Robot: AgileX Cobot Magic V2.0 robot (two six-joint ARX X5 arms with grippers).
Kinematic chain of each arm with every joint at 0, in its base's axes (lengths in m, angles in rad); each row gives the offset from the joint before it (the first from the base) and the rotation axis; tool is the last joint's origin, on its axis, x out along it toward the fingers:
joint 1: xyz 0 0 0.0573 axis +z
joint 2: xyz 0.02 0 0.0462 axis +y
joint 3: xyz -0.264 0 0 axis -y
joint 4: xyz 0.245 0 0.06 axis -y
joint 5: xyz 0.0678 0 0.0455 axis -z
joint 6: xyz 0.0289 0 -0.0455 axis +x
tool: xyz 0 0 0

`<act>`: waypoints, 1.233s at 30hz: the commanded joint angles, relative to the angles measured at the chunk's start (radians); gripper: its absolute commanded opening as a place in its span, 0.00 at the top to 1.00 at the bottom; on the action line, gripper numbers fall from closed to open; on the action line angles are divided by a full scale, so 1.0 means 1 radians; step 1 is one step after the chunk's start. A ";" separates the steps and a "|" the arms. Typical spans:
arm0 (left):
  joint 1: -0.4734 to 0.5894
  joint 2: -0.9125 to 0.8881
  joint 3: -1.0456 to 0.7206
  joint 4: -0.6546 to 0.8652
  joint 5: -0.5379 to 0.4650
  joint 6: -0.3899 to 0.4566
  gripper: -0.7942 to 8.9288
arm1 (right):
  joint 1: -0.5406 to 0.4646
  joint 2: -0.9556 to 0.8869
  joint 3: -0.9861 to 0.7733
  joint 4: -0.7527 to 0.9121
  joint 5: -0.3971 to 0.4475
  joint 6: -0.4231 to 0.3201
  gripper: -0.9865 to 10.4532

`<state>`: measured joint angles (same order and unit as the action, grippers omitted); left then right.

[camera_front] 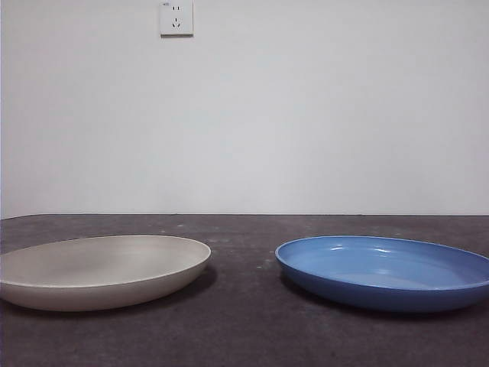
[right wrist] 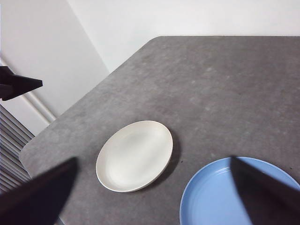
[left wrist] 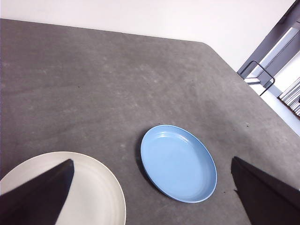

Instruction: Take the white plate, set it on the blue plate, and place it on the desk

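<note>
The white plate [camera_front: 99,271] lies flat on the desk [camera_front: 244,336] at the left. The blue plate [camera_front: 386,271] lies flat at the right, a gap apart from it. Both plates are empty. No arm shows in the front view. My left gripper [left wrist: 152,161] is open and empty, high above the desk, with the white plate [left wrist: 96,197] and the blue plate [left wrist: 178,161] below it. My right gripper [right wrist: 153,159] is open and empty, also high, over the white plate [right wrist: 135,154] and the blue plate [right wrist: 220,197].
A white wall with a socket [camera_front: 176,17] stands behind the desk. The desk's rounded corners [left wrist: 206,44] and edge [right wrist: 70,112] show in the wrist views. A black tip of the other arm [right wrist: 18,86] shows in the right wrist view.
</note>
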<state>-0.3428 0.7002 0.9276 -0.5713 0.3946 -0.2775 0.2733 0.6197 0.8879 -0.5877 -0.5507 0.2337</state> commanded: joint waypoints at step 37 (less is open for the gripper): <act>0.347 0.618 0.076 -0.246 0.128 0.121 0.21 | 0.004 0.006 0.017 0.010 0.001 -0.007 0.37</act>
<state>0.0013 1.2964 0.9791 -0.8253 0.5163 -0.1829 0.2733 0.6197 0.8879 -0.5869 -0.5491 0.2321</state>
